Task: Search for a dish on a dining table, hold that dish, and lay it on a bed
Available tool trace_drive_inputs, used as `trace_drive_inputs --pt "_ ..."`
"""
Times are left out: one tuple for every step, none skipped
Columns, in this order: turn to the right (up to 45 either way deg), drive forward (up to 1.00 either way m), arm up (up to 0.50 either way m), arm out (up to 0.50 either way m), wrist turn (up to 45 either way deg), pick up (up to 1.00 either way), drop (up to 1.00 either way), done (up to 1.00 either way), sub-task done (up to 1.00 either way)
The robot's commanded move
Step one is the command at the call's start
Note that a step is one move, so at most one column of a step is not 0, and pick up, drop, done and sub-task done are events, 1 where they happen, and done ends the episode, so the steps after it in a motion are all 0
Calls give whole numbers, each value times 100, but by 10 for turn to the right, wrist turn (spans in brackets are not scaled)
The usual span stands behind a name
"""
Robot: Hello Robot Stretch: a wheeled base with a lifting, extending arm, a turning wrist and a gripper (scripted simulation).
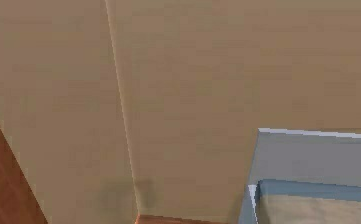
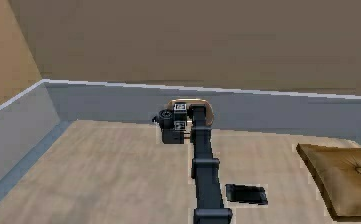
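beige bed (image 2: 108,160) under the arm (image 2: 210,170) stretched straight out; cannot tell whether jaws hold anything.

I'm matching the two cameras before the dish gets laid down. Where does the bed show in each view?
Forward view: the bed sits in the lower right corner, blue-grey with a tan strip below.
Arm side view: its blue-grey frame runs across the middle, the mattress fills the lower half, the arm reaches over it, and a pillow lies at the right.
Shared landmark: that frame's pale top edge against the tan wall.
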Motion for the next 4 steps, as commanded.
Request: trace_drive_inputs --pt "0 0 -32 0 0 0 0 0 0" --pt "0 0 0 0 0 0 100 0 0" --pt "0 0 10 0 0 0 0 0 0" --pt "0 0 0 -8 0 0 0 0 0"
